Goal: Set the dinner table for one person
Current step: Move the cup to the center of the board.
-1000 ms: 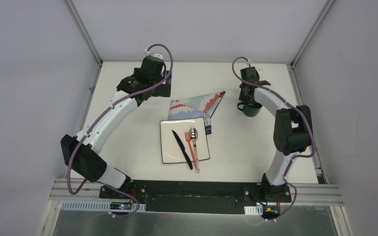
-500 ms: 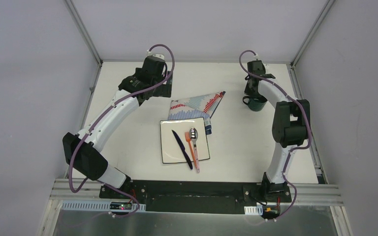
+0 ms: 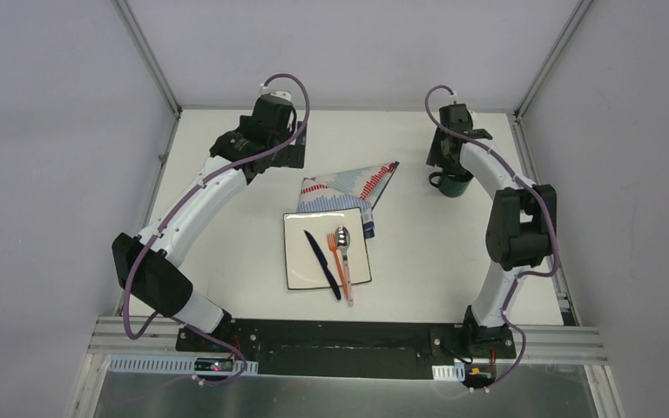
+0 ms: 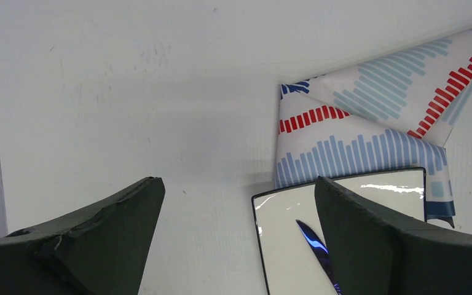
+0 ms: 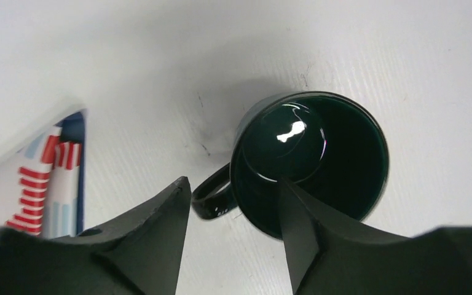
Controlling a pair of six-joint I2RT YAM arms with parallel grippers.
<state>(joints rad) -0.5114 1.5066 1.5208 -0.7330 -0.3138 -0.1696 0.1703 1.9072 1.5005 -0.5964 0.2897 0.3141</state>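
Note:
A dark green mug (image 3: 454,183) (image 5: 310,160) stands upright on the white dinner table (image 3: 226,244), far right of centre. My right gripper (image 3: 443,167) (image 5: 231,181) hangs over it, open. One finger is above the mug's mouth, the other outside by the handle. A white square plate (image 3: 300,252) (image 4: 283,246) lies mid-table with a dark blue knife (image 3: 322,264) (image 4: 316,246), an orange fork (image 3: 340,266) and a spoon (image 3: 343,237) on it. My left gripper (image 3: 283,152) (image 4: 238,179) is open and empty above bare table, behind the plate's left edge.
A striped red-blue-white cloth (image 3: 344,187) (image 4: 356,135) (image 5: 43,178) lies folded behind the plate, partly under its far edge. Grey rails edge the table, and white walls close it in on three sides.
My right gripper carried the mug a little farther back and right, then opened its jaws off it. The left arm barely shifted.

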